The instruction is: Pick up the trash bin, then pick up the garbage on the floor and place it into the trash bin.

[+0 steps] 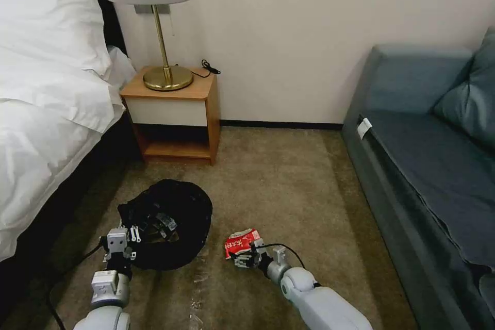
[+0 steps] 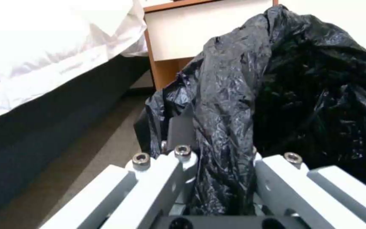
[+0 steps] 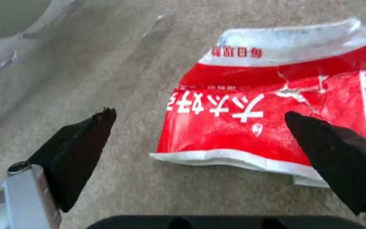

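The bin (image 1: 172,224) sits on the carpet (image 1: 289,191) in front of the nightstand (image 1: 175,113), close to the head of the bed (image 1: 46,129). From the head view, only its black liner (image 1: 191,206) can be seen, crumpled over the rim and hanging loose. The left gripper (image 1: 135,233) is at the bin's near edge, on the side toward the bed. In the left wrist view the gripper (image 2: 223,178) is pinching a fold of the liner (image 2: 233,111), the plastic bunched up between the two grey fingers (image 2: 162,178). Whether the hard rim is caught inside that fold cannot be told.

The red-and-white packet (image 1: 240,244) lies flat on the carpet just beside the bin, on the side toward the sofa (image 1: 428,165). The right gripper (image 1: 246,258) is low over the packet's near edge. In the right wrist view this gripper (image 3: 200,117) is spread wide, its dark fingertips (image 3: 81,140) apart, one over bare carpet and the other over the packet (image 3: 276,105). Neither tip is closed on the packet, and it lies crumpled with its white band away from the gripper.

A lamp (image 1: 154,15) stands on the nightstand, beyond the bin.
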